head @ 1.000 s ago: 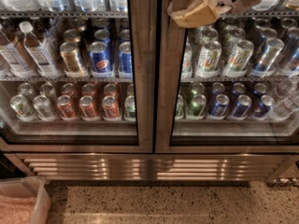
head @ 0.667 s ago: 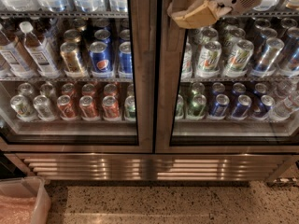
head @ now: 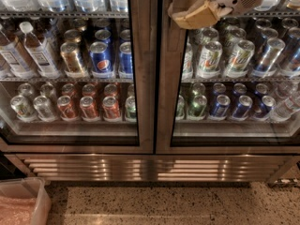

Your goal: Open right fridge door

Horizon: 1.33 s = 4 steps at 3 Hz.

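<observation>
I see the tool (head: 190, 14) at the top of the view, in front of the right fridge door (head: 234, 130), over its left steel edge, just beside the left door (head: 70, 125); whether the tool is apart or together I cannot tell. Both doors lie flush and shut, with only a thin dark seam between their frames; below them runs a steel grille (head: 154, 168); the speckled floor (head: 164, 205) spreads before both doors. A plastic bin (head: 23, 203) stands in the lower left corner, well apart from the right door.
</observation>
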{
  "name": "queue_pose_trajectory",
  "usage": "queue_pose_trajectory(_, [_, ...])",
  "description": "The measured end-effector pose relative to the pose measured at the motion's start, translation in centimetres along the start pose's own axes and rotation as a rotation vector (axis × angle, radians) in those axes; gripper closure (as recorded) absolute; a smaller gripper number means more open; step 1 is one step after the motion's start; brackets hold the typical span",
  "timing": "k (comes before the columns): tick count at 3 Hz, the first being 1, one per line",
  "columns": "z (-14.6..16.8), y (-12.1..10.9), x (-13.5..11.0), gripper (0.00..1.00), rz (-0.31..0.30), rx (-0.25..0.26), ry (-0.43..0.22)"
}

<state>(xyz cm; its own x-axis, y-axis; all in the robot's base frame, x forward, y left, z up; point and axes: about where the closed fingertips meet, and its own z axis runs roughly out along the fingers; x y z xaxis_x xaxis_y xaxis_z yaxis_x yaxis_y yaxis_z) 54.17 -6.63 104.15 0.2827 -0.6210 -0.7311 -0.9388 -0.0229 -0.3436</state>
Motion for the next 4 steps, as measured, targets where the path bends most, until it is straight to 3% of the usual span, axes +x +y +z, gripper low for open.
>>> queue_pose_trajectory(3, [-0.5, 0.4, -0.5, 1.00, 0.025, 0.007, -0.016])
queue_pose_trajectory(4, [-1.2, 1.7, -1.4, 1.00, 0.019, -0.010, -0.027])
